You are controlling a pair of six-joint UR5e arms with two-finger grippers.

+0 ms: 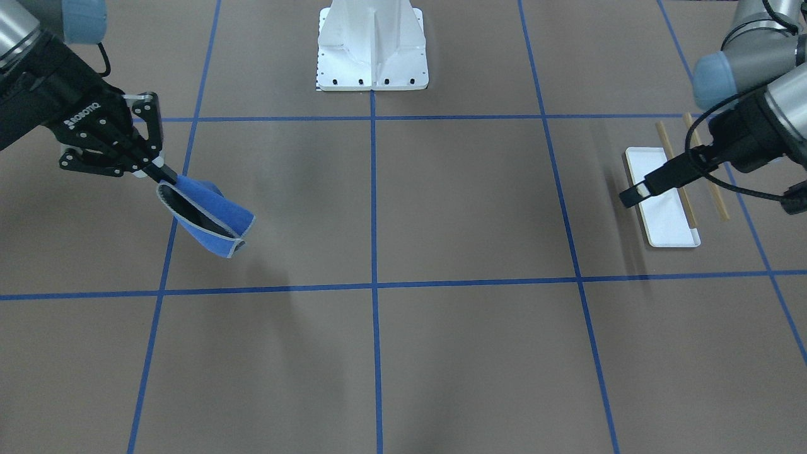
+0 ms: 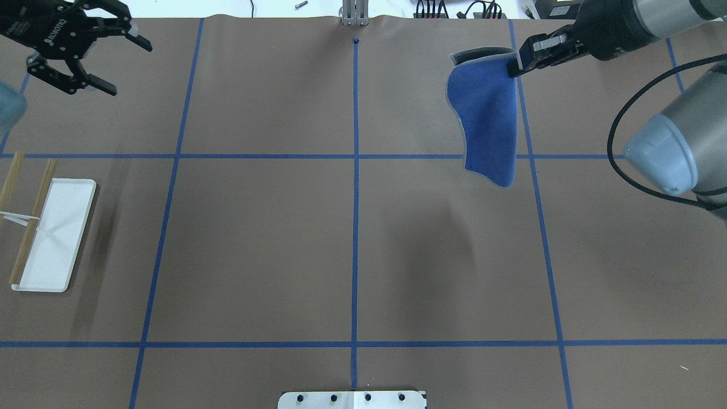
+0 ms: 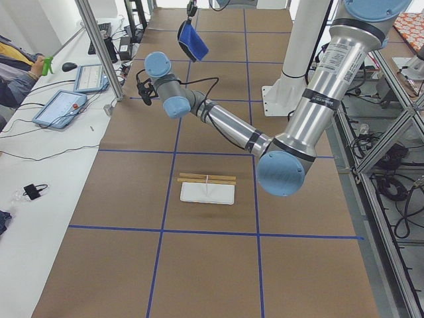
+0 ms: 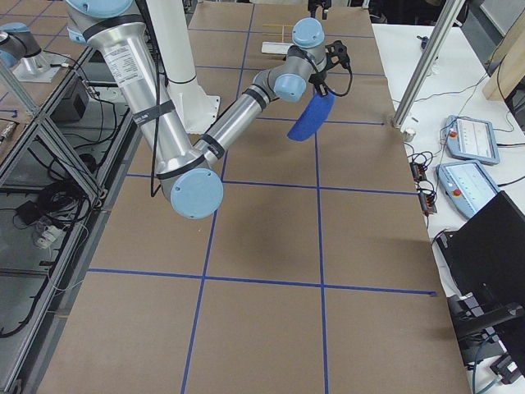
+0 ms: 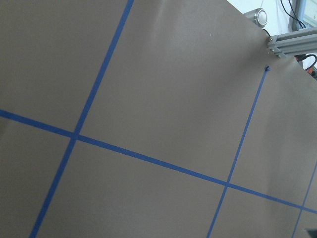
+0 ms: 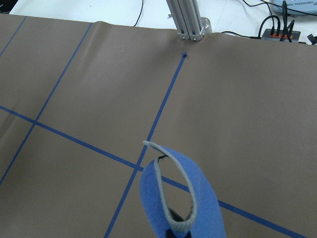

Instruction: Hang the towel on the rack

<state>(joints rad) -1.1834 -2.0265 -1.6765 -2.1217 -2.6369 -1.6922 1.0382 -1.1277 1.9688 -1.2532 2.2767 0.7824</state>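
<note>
The blue towel [image 2: 488, 125] hangs folded and clear of the table from my right gripper [image 2: 514, 67], which is shut on its top edge at the far right. It also shows in the front view [image 1: 208, 217] below that gripper [image 1: 161, 175], and in the right wrist view [image 6: 183, 198]. The rack [image 2: 54, 238], a white tray with two tan wooden bars [image 2: 34, 221], stands at the left edge, and it shows in the front view [image 1: 668, 217]. My left gripper [image 2: 128, 68] is open and empty, raised over the far left, beyond the rack.
The white robot pedestal [image 1: 372, 50] stands at the table's near-robot edge. An aluminium post [image 2: 354, 14] rises at the far edge. Blue tape lines [image 2: 355, 227] cross the brown table. Tablets [image 3: 63, 106] lie on the operators' side bench.
</note>
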